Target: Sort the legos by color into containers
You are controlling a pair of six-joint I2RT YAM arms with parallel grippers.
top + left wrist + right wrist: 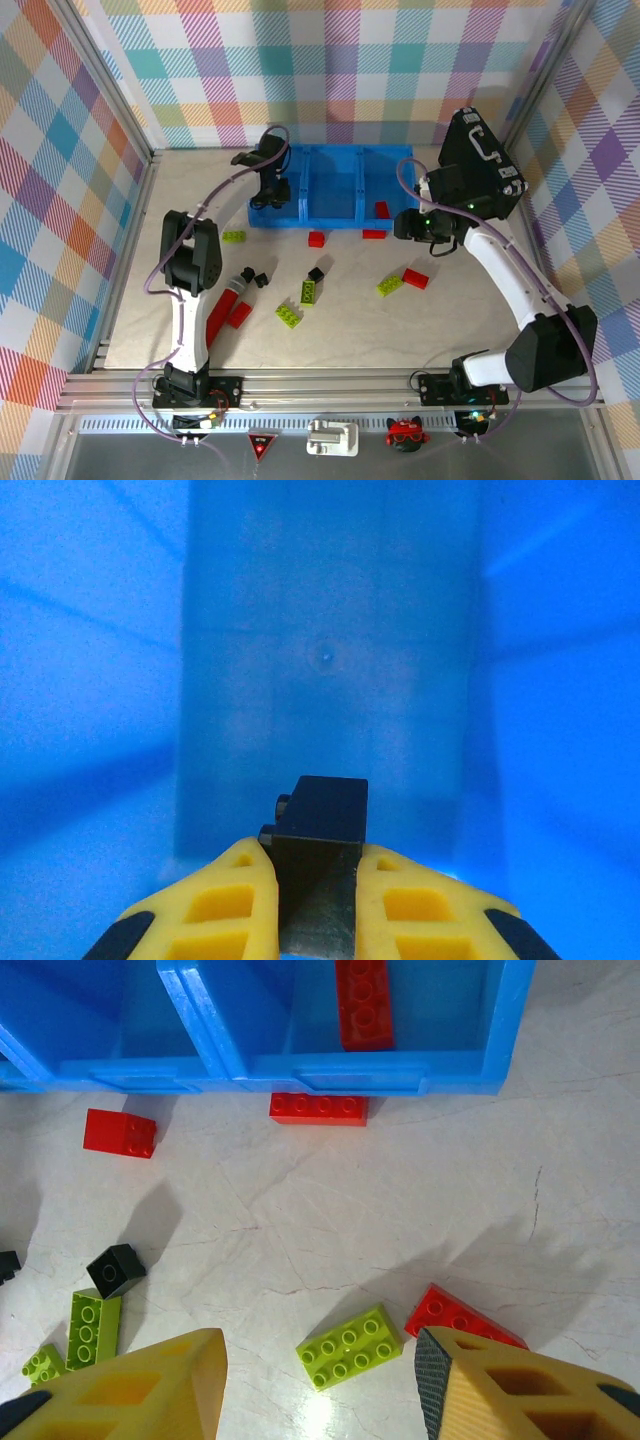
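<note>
My left gripper (314, 858) is shut on a black lego (322, 815) and hangs inside the left bin of the blue containers (330, 190); blue walls surround it. In the top view that left gripper (272, 190) sits over the left bin. My right gripper (318, 1342) is open above a lime lego (349, 1346), with a red lego (455, 1312) beside its right finger. One red lego (363, 1005) lies in the right bin. On the table lie red legos (318, 1108) (119, 1132), a black lego (115, 1269) and lime legos (93, 1326).
A long red cylinder with a black tip (225, 305) lies near the left arm, with black legos (255, 277), a red lego (239, 315) and a lime lego (233, 236) around it. A black hard case (480, 165) stands at the back right, behind the right arm.
</note>
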